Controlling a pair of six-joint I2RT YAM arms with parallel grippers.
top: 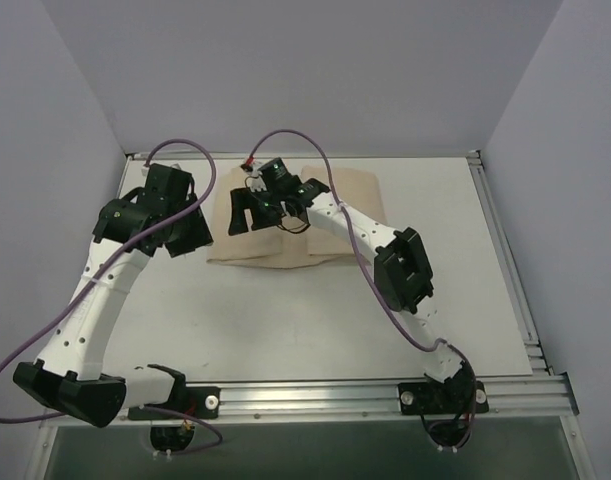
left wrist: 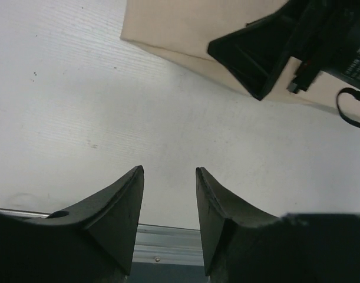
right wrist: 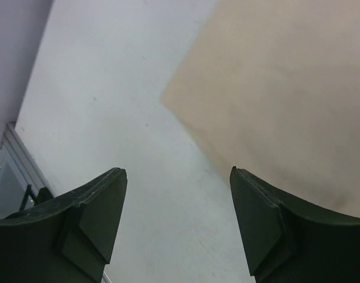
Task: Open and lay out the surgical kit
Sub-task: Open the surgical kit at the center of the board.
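The surgical kit is a folded beige cloth wrap (top: 330, 215) lying at the back middle of the white table. It also shows in the left wrist view (left wrist: 180, 29) and the right wrist view (right wrist: 286, 88). The steel tray and the instruments are hidden. My right gripper (top: 247, 214) is open and empty, hovering over the wrap's left corner (right wrist: 177, 172). My left gripper (top: 188, 236) is open and empty just left of the wrap, above bare table (left wrist: 169, 174). One right finger (left wrist: 256, 56) shows in the left wrist view over the wrap's edge.
White walls close in the table at the left, back and right. An aluminium rail (top: 385, 392) runs along the near edge and shows in the left wrist view (left wrist: 168, 242). Purple cables (top: 285, 135) loop above both arms.
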